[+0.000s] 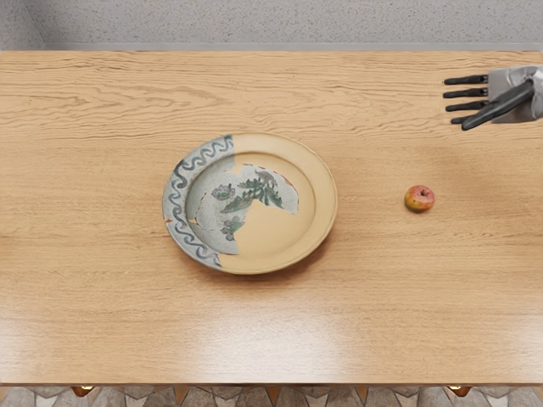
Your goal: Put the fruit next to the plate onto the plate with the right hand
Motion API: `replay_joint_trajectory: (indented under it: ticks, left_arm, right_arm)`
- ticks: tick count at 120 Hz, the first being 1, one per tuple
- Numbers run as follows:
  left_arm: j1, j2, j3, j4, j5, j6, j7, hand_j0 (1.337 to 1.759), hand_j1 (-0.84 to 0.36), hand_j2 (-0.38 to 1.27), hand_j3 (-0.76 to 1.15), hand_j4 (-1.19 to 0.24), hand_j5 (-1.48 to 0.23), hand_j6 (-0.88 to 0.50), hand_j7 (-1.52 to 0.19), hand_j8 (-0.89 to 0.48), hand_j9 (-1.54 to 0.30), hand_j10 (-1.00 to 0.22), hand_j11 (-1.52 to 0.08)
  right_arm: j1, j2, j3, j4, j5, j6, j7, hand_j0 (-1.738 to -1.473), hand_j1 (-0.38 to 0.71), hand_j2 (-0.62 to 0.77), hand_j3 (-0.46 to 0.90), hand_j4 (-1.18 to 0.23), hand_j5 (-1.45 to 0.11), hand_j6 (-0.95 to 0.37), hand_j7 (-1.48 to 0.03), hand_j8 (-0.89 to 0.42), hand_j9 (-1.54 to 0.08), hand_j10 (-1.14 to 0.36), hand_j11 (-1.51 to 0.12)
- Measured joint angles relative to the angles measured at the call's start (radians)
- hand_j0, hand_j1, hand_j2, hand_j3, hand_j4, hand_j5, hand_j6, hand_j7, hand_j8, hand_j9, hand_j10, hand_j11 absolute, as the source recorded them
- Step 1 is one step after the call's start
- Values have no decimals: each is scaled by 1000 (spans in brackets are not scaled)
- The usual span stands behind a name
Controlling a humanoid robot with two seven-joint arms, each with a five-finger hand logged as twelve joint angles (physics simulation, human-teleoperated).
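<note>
Bright even light, soft faint shadows, sharp render, slight table (102,322) sheen.

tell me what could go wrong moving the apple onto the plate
1. The apple is small and round on the smooth table. A clumsy touch from the right hand, now open and well apart from it, could send it rolling.
2. The plate has a raised rim. Carried too low, the apple may bump its near edge.
3. Released from too high, it might roll back off the shallow plate.
</note>
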Motion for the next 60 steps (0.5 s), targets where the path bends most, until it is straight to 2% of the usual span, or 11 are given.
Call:
replay_joint_trajectory:
  ticks: [18, 34, 40, 60]
  left_arm:
    - [0, 0, 0, 0, 0, 0, 0, 1658, 334, 3, 0, -13, -16, -13, -16, -13, -16, -13, -16]
    - [0, 0, -1, 0, 1, 0, 0, 1658, 334, 3, 0, -13, -16, -13, -16, -13, -16, -13, -16]
    - [0, 0, -1, 0, 0, 0, 0, 1658, 334, 3, 0, -13, -16, -13, -16, -13, -16, -13, -16]
    - [0, 0, -1, 0, 0, 0, 0, 1658, 334, 3, 0, -13, -16, -13, -16, -13, -16, -13, -16]
  right_arm:
    - [1, -32, -3, 41, -6, 0, 0, -1658, -349, -1, 0, 0, 0, 2, 0, 1, 0, 1, 0]
    - [49, -24, -79, 71, -102, 0, 0, -1658, -349, -1, 0, 0, 0, 2, 0, 2, 0, 1, 0]
    - [112, -21, -154, 134, -123, 0, 0, -1658, -349, -1, 0, 0, 0, 2, 0, 2, 0, 1, 0]
    - [352, -12, -418, 445, -186, -32, 0, -1658, -349, -1, 0, -1, 0, 0, 0, 0, 0, 0, 0]
